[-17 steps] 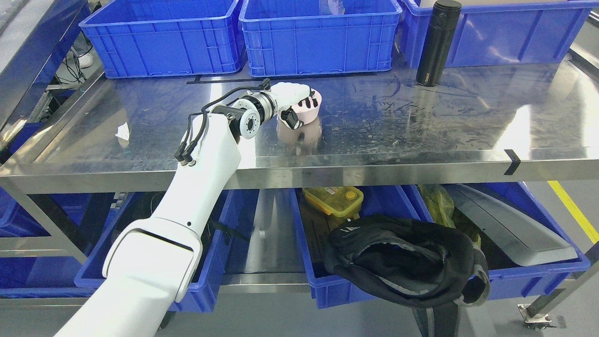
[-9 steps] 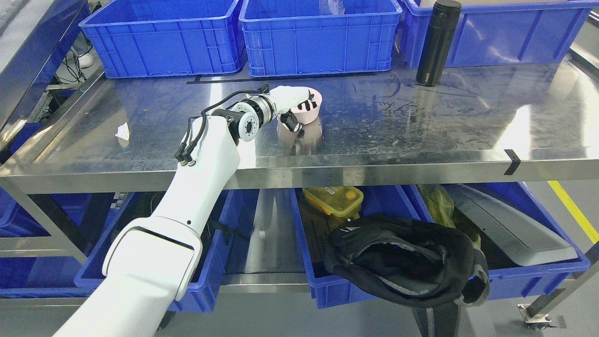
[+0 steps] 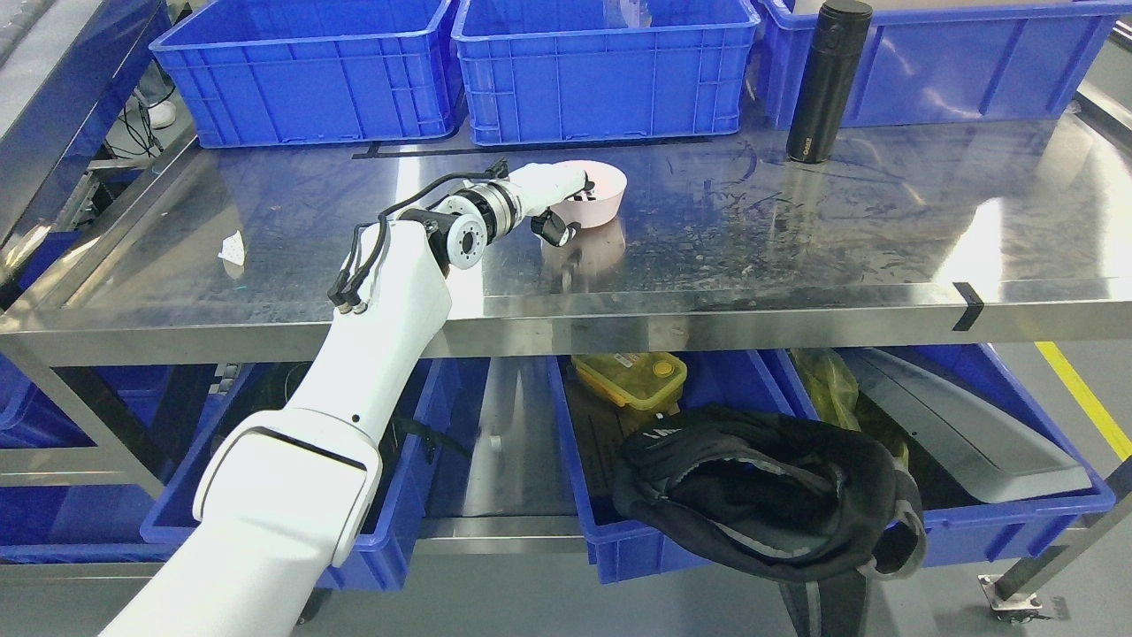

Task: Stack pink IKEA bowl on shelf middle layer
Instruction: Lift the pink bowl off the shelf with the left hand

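Observation:
A pink bowl (image 3: 594,202) sits over the middle of the steel shelf (image 3: 796,239), its opening facing mostly upward. My left hand (image 3: 571,207) is shut on the bowl's near-left rim, with fingers (image 3: 587,188) hooked inside and the thumb (image 3: 554,229) under the outer wall. The white left arm rises from the lower left. A pink reflection lies on the metal right under the bowl; whether the base touches the shelf I cannot tell. No second bowl shows.
Three blue crates (image 3: 601,71) line the back of the shelf, with a black flask (image 3: 827,81) standing at the right. A white paper scrap (image 3: 232,249) lies at the left. Lower bins hold a yellow box (image 3: 630,375) and a black bag (image 3: 761,487).
The bowl has shifted slightly right and farther back, still in my left hand.

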You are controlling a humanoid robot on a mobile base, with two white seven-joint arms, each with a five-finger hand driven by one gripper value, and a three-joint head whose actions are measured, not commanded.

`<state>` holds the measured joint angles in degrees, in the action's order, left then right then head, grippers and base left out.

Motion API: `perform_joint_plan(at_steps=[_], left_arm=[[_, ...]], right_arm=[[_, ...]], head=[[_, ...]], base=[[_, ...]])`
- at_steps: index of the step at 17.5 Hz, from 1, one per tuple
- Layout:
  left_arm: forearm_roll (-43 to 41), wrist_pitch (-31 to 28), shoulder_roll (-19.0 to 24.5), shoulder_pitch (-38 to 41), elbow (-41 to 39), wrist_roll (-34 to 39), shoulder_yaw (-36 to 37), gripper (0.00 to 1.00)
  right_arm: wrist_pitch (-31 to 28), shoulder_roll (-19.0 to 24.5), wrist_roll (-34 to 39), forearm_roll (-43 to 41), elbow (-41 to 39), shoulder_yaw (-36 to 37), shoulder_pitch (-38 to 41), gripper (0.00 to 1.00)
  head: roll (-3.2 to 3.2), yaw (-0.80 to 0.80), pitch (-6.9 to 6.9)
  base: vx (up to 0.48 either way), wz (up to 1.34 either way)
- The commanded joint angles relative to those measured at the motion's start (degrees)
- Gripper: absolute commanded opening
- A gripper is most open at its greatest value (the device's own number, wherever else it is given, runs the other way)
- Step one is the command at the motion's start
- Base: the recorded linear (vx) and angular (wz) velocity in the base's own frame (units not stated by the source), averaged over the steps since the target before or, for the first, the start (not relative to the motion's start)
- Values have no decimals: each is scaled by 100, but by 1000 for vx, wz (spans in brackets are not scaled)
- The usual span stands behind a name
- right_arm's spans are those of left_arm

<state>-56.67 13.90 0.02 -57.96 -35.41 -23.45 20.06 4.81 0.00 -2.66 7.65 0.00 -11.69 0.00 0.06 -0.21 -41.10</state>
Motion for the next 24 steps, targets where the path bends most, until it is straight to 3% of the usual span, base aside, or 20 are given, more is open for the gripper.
perform_joint_plan(at_steps=[1, 4, 8, 12, 15, 17, 24], left_arm=[[59, 103, 98, 65, -711, 33, -756, 1], [103, 341, 98, 608, -1676, -19, -1091, 1], [104, 1008, 98, 1654, -3547, -326, -1224, 1], [86, 1027, 296, 2069, -5148, -345, -1355, 1], [95, 1097, 533, 2078, -5441, -459, -1470, 1], [104, 1446, 552, 2087, -5450, -555, -1470, 1], [121, 2564, 98, 2622, -5415, -802, -1382, 2]], right_arm=[[3, -100, 2, -1, -100, 0, 88, 100], [3, -100, 2, -1, -100, 0, 88, 100], [3, -100, 2, -1, -100, 0, 88, 100], [3, -100, 2, -1, -100, 0, 88, 100], [3, -100, 2, -1, -100, 0, 88, 100], [3, -100, 2, -1, -100, 0, 88, 100], [3, -100, 2, -1, -100, 0, 88, 100]], head=[[0, 0, 0], [0, 0, 0], [0, 0, 0], [0, 0, 0], [0, 0, 0], [0, 0, 0], [0, 0, 0]], base=[[0, 0], [0, 0], [0, 0], [2, 106], [12, 525], [31, 890], [37, 1387]])
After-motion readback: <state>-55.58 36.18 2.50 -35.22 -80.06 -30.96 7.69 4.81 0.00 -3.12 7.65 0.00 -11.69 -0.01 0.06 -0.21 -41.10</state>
